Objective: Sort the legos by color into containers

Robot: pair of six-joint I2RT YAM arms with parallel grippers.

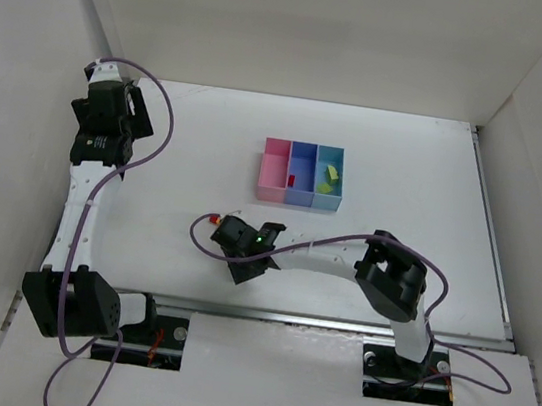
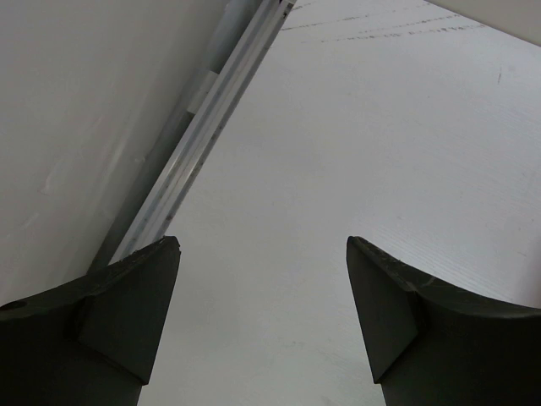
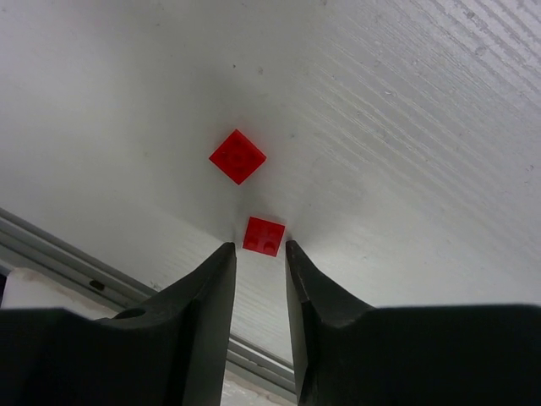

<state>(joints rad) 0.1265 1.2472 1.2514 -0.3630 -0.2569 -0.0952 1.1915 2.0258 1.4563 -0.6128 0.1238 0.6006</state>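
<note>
**Right hand** (image 3: pixel 261 247): low over the desk (image 3: pixel 439 127), left of centre. Its fingers (image 3: pixel 203 304) stand narrowly apart. They do not pinch anything yet.

**Red lego, near** (image 3: pixel 264 236): a small square brick, studs up, sitting in the mouth of the gap at the very fingertips. It almost fills the gap, more closely on one side than the other.

**Red lego, far** (image 3: pixel 237 156): same kind, turned cornerwise. It lies on the desk just beyond the first and apart from it.

**Left hand** (image 2: pixel 262 326): spread wide and carrying nothing. It hangs over bare desk by the rail (image 2: pixel 199 139) at the left wall, well away from the work.

**Containers** (image 1: pixel 274 168): one tray of pink, blue and cyan bins, well apart from the right hand, toward the far side. We log one red brick (image 1: pixel 291 180) in the blue bin at its pink-side wall, and yellow-green bricks (image 1: pixel 331 173) in the cyan bin.

**Hazards, as we judge them:**
- The hold would be only at the tips. An off-centre squeeze could twist the brick or flick it out.
- A push forward for a deeper hold could shove it into the far brick and scatter both.
- A shallow hold may let go on the way to the tray.
- The red brick lies hard against the pink wall, so a careless release could put this one in the wrong bin.
</note>
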